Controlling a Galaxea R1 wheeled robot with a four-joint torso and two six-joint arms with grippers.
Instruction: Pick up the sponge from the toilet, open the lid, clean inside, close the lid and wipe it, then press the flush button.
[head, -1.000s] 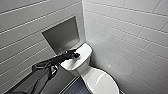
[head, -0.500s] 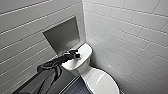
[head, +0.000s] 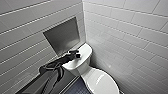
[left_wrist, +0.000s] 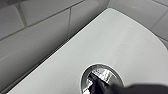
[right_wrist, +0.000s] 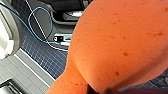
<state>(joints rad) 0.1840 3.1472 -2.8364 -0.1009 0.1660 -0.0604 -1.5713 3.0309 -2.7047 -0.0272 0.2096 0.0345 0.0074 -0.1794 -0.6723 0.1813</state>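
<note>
The white toilet (head: 82, 67) stands in the corner with its oval lid (head: 102, 81) down. My left arm reaches in from the left over the tank top, and my left gripper (head: 77, 55) is shut and sits at its middle. In the left wrist view the dark tip of the left gripper (left_wrist: 96, 82) rests on the round silvery-rimmed flush button (left_wrist: 103, 75). The red-orange sponge (right_wrist: 120, 45) looms large and close in the right wrist view, squeezed narrow at one end where my right gripper (right_wrist: 98, 89) is shut on it.
A grey flat panel (head: 63, 36) is on the left tiled wall just behind the tank. White tiled walls close in on both sides. The floor (head: 75, 87) is dark blue small tile. A blue cable (right_wrist: 40, 25) loops across the robot's base.
</note>
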